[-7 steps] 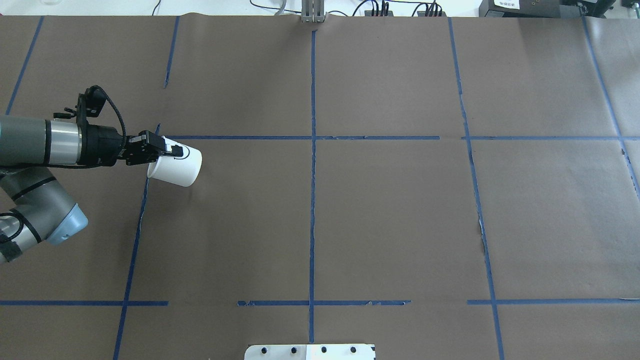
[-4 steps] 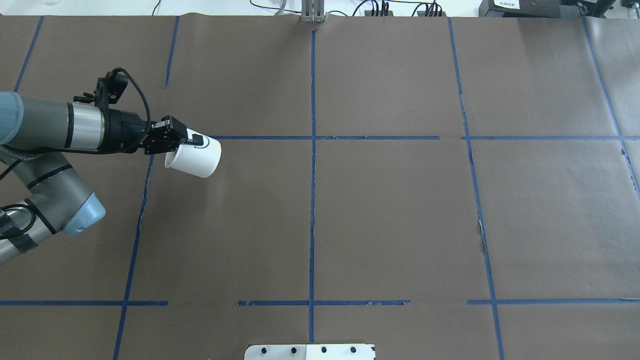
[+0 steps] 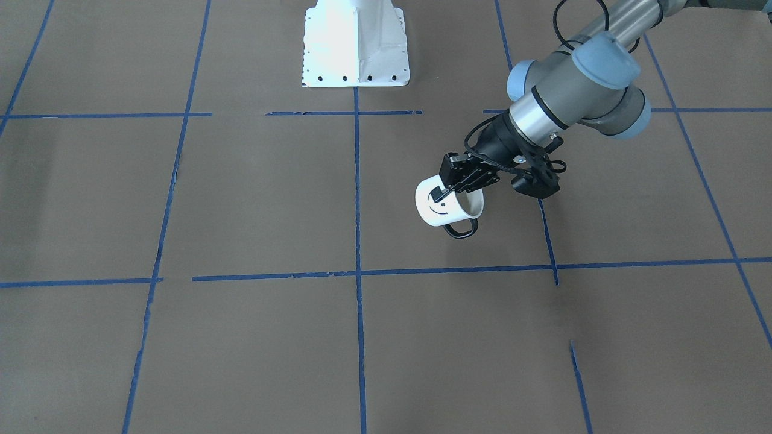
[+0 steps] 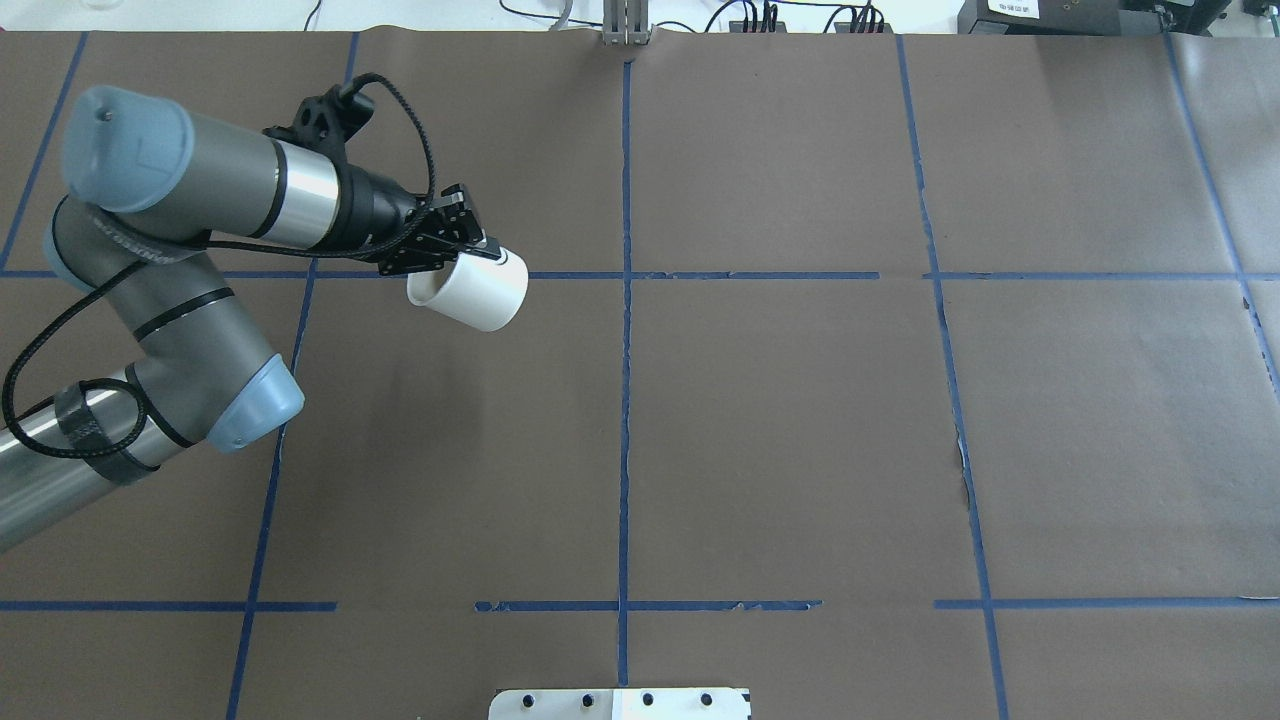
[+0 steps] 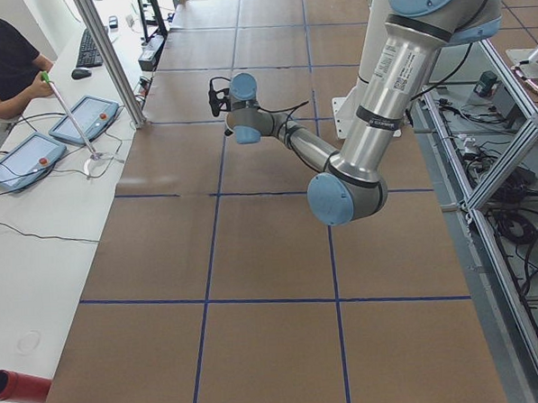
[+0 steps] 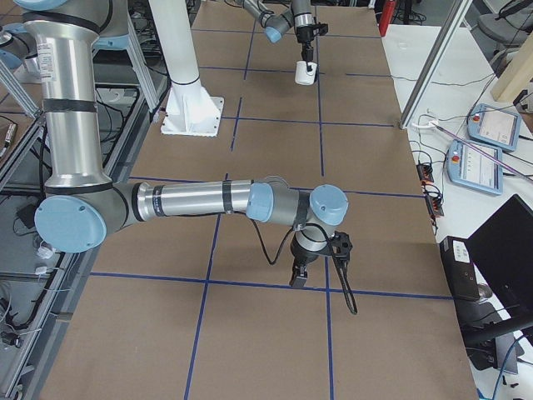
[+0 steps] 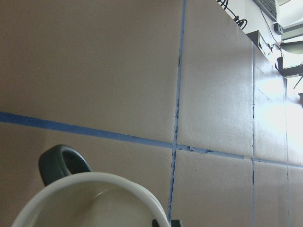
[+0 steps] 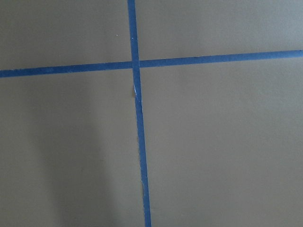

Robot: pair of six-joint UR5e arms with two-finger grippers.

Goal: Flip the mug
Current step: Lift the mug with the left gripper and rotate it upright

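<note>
Smooth, glossy white mug [image 3: 445, 208], enamel by the look, with a shiny black handle [image 3: 461, 236]. Matt brown paper [image 4: 800, 450] underneath, and the blue tape [image 4: 624, 420] across it looks ragged and rough-edged.

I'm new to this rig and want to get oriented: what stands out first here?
The white mug with a smiley face stands out, held tilted above the table by the left gripper, which is clamped on its rim. Under it lies brown paper crossed by blue tape lines.
</note>
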